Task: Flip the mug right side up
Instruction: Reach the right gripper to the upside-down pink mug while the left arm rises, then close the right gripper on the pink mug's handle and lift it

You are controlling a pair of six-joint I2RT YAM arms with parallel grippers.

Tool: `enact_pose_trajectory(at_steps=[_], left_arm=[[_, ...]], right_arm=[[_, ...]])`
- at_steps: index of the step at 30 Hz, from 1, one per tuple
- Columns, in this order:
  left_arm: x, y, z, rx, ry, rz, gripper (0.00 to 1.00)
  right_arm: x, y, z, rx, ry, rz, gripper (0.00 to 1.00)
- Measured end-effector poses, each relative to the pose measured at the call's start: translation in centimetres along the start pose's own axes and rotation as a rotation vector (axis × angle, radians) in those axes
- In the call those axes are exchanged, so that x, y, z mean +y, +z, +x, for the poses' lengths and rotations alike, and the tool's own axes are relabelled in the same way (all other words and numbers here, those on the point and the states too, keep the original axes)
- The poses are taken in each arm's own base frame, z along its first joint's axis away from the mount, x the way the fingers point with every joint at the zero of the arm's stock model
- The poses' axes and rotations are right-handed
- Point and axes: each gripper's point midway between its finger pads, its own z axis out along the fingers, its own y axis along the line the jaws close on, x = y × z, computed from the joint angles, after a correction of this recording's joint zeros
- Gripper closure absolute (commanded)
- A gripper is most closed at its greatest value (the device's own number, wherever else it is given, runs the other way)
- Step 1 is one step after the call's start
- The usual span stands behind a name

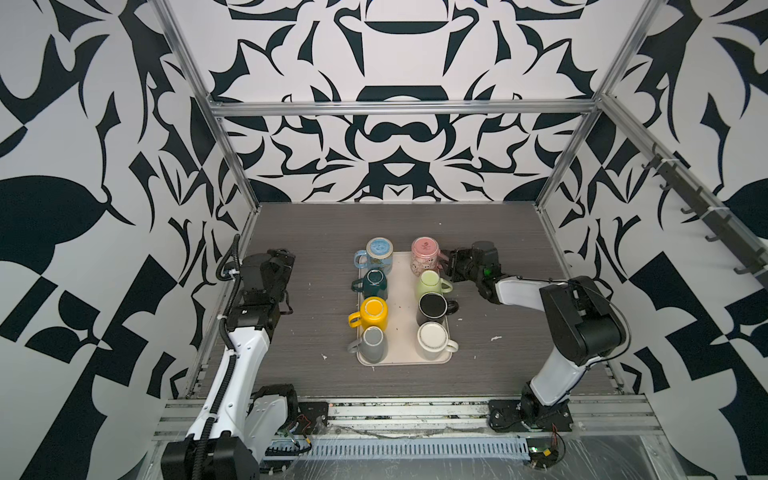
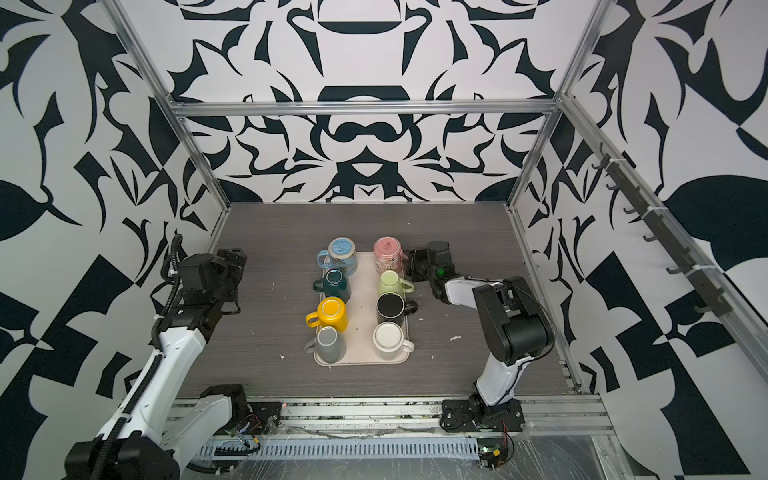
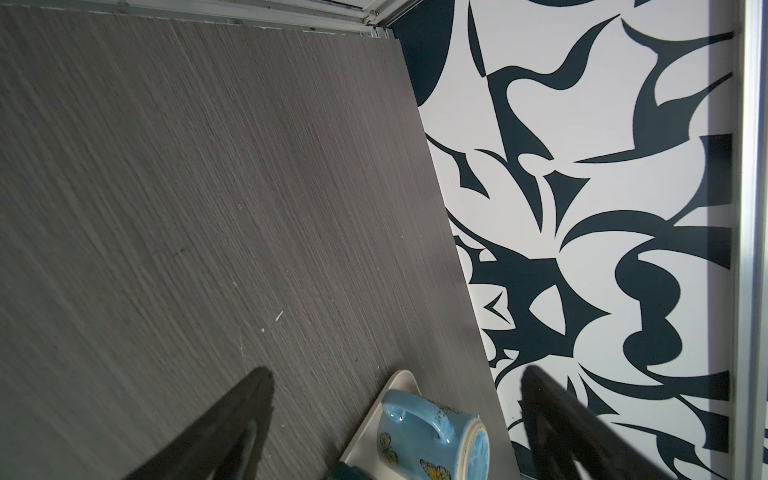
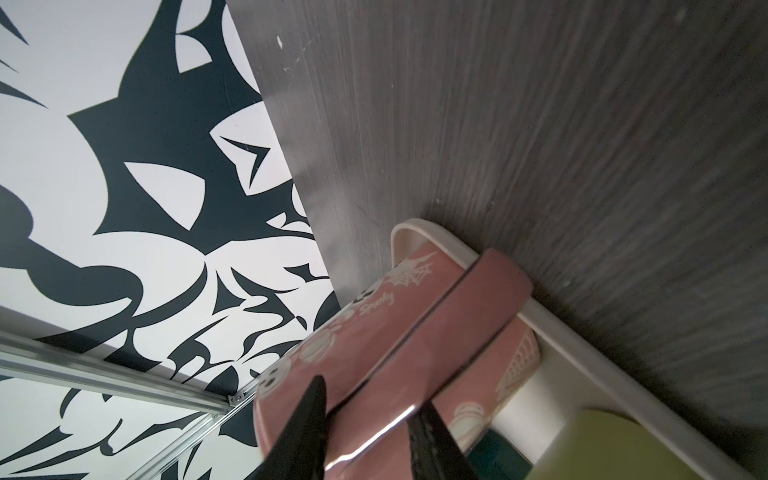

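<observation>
grey tabletop (image 1: 299,232), green mug (image 1: 431,283) beside pink mug (image 1: 424,254)

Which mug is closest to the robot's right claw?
The pink ceramic mug with ghosts and spiderwebs, at the beige tray's far right corner. Its handle lies between the fingers of the right gripper; no other mug has a gripper at it.

Site note: this is a robotics lab test cell, not a domestic room. I work inside an aluminium-profile frame (image 1: 399,109). Its walls (image 1: 83,208) are covered in a bold black-and-white abstract print. My left arm (image 1: 245,353) and right arm (image 1: 557,365) are bolted to slotted rails (image 1: 415,409) at the front edge of a grey wood-grain table (image 1: 311,232). A slotted cable duct (image 1: 415,449) and exposed wiring (image 1: 548,446) sit below. A rail of hooks (image 1: 706,212) lines the right-hand wall.
</observation>
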Motion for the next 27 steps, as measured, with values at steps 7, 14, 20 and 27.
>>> enact_pose_trajectory(at_steps=[7,14,20,27], left_arm=[[-0.1,0.1,0.0,0.001,-0.001,0.003,0.04],[-0.2,0.1,0.0,0.002,-0.002,0.007,0.04],[-0.1,0.3,0.1,0.004,-0.008,0.003,0.04],[-0.1,0.3,0.1,0.004,-0.009,0.003,0.04]], right_arm=[[-0.3,0.8,-0.3,-0.002,0.003,0.003,0.63],[-0.3,1.1,-0.4,0.0,0.005,-0.002,0.63],[0.0,1.3,-0.4,0.003,0.006,-0.011,0.67],[0.0,1.6,-0.5,0.005,0.02,-0.015,0.71]])
